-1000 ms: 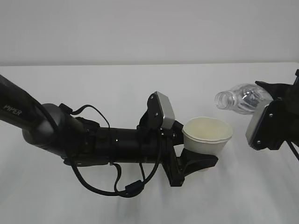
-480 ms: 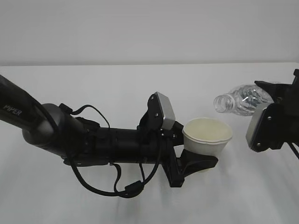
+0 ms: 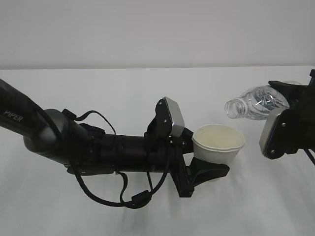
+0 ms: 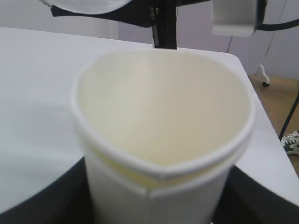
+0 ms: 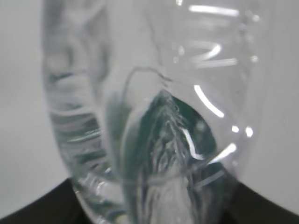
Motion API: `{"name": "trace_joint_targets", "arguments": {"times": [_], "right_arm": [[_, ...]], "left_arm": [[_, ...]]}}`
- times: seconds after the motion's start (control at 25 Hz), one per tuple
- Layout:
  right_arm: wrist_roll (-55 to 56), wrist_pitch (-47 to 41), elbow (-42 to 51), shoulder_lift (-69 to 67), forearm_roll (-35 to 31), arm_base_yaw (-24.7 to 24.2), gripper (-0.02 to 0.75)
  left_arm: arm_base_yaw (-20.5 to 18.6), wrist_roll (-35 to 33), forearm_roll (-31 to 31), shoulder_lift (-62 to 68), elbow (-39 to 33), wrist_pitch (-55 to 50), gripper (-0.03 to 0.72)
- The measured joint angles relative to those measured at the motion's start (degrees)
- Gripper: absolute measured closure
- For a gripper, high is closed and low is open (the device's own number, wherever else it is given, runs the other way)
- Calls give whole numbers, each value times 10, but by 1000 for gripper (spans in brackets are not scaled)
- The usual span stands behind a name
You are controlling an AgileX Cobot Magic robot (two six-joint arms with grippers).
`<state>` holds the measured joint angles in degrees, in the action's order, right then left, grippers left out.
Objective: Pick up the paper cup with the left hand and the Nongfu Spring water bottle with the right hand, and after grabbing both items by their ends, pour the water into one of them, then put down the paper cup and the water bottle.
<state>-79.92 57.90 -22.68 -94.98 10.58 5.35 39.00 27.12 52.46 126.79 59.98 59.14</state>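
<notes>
While the paper cup point(image 3: 218, 145) sits upright above the white worktop point(image 3: 123, 88), gripped low by the left end effector point(image 3: 206, 169), the Nongfu Spring water bottle point(image 3: 253, 104), clamped in the right end effector point(image 3: 290, 96), lies tilted, mouth just above-right of the cup's rim; the water cannot be clearly made out.

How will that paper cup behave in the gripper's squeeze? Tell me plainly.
The paper cup probably gives easily: in the left wrist view its rim is pinched out of round, toward a point. It looks thin-walled and light, so a firmer squeeze from the left gripper might crease it. No water is visible inside, so it could tip readily once set down.
</notes>
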Motion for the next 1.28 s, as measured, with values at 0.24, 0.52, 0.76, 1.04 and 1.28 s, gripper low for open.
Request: {"name": "trace_joint_targets", "arguments": {"times": [0.24, 0.52, 0.76, 1.04, 1.28], "right_arm": [[-10, 0, 0, 0, 5, 0, 372], [-19, 0, 0, 0, 13, 0, 372], [-30, 0, 0, 0, 15, 0, 372], [-43, 0, 0, 0, 15, 0, 372], [-59, 0, 0, 0, 15, 0, 372]], "left_arm": [[0, 0, 0, 0, 0, 0, 228], [0, 0, 0, 0, 0, 0, 228], [0, 0, 0, 0, 0, 0, 228], [0, 0, 2, 0, 0, 0, 229], [0, 0, 3, 0, 0, 0, 229]]}}
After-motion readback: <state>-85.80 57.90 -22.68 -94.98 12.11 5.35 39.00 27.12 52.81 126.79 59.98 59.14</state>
